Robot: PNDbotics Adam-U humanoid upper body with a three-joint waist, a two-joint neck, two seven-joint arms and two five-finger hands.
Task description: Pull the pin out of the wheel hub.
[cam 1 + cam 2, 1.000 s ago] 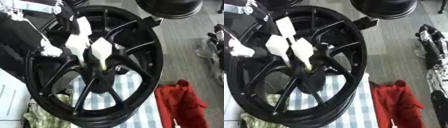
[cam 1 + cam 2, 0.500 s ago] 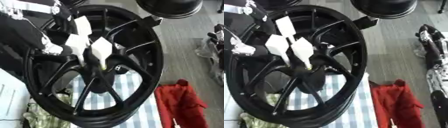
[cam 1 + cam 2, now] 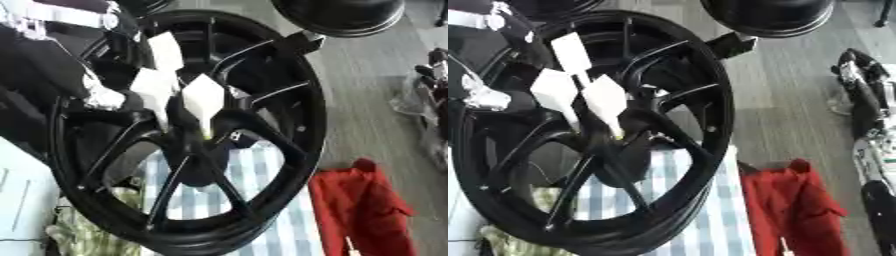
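Black wheel [image 3: 289, 125] upright over a blue-checked cloth [image 3: 254, 200], spokes meeting at the hub [image 3: 210, 135].
Left hand [image 3: 166, 85] reaching in from upper left, white fingers [image 3: 203, 97] narrowed at the hub; pin itself hidden, grip unclear. Red cloth [image 3: 363, 210] lying just beside, right.

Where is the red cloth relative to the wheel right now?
The red cloth lies on the grey floor at lower right in both eye views, just beyond the black wheel's right rim and beside the blue-and-white striped cloth.
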